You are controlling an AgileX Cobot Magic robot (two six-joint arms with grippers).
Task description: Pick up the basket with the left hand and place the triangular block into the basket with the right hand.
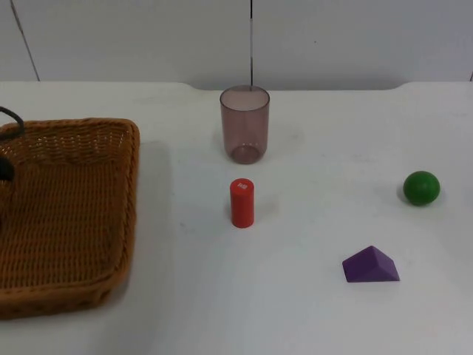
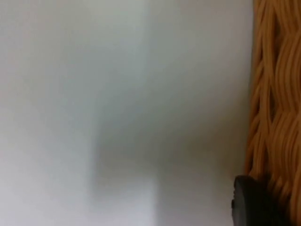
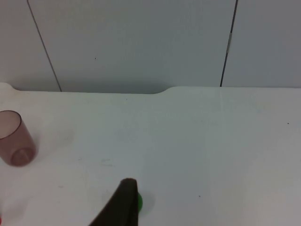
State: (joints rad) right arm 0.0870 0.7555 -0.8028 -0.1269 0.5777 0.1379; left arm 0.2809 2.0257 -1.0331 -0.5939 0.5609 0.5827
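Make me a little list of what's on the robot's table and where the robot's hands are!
basket: woven basket, table's left side, nothing in it
triangle block: purple block, front right, on the white table
ball: green ball, right
cylinder: red cylinder, middle, upright
cup: pinkish clear cup, behind the cylinder
left gripper: fingertip at the basket's rim
right gripper: fingertip above the ball

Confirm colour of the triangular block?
Purple. The triangular block shows best in the top view, on the white table.
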